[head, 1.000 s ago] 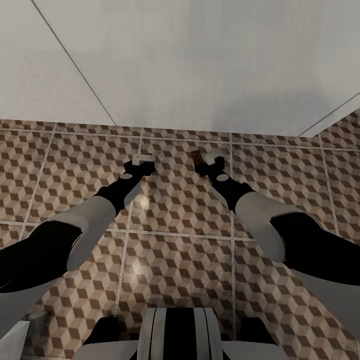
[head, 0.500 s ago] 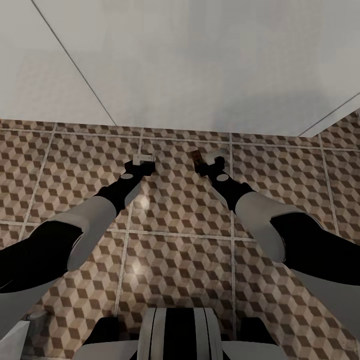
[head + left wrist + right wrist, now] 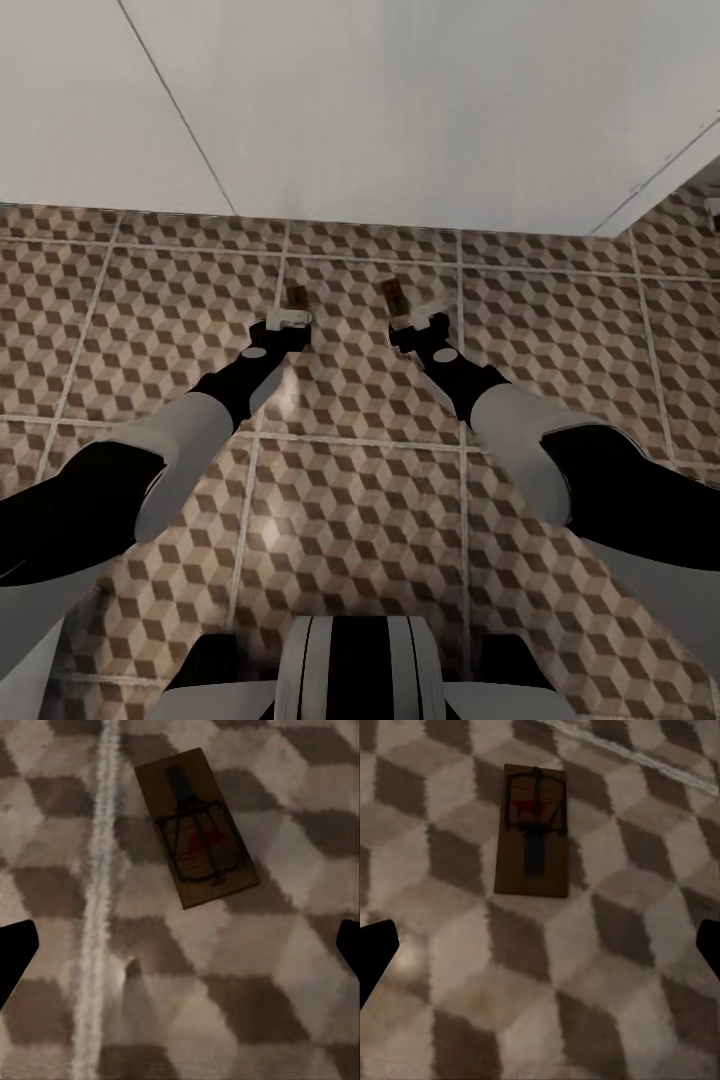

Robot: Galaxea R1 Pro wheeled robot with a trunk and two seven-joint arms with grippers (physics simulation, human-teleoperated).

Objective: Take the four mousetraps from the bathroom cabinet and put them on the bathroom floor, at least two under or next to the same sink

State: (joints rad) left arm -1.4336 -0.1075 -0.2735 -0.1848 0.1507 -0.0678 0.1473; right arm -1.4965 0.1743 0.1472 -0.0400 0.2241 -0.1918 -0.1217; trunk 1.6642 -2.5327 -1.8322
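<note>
Now both traps lie flat on the bathroom floor (image 3: 150,300): left mousetrap (image 3: 296,295) just ahead of the spread, empty left gripper (image 3: 287,319), right mousetrap (image 3: 392,294) just ahead of the spread, empty right gripper (image 3: 421,322); long axes roughly along the fingers.

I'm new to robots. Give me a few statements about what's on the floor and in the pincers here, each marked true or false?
1. Two mousetraps lie on the tiled floor, the left mousetrap and the right mousetrap. True.
2. The left pincer grips a trap. False: its fingers stand apart with nothing between them, and the trap lies flat ahead of it.
3. The right pincer is open. True.
4. The traps are stacked on each other. False: they lie apart, side by side.
5. The floor is plain white. False: it has a brown and beige cube pattern.
</note>
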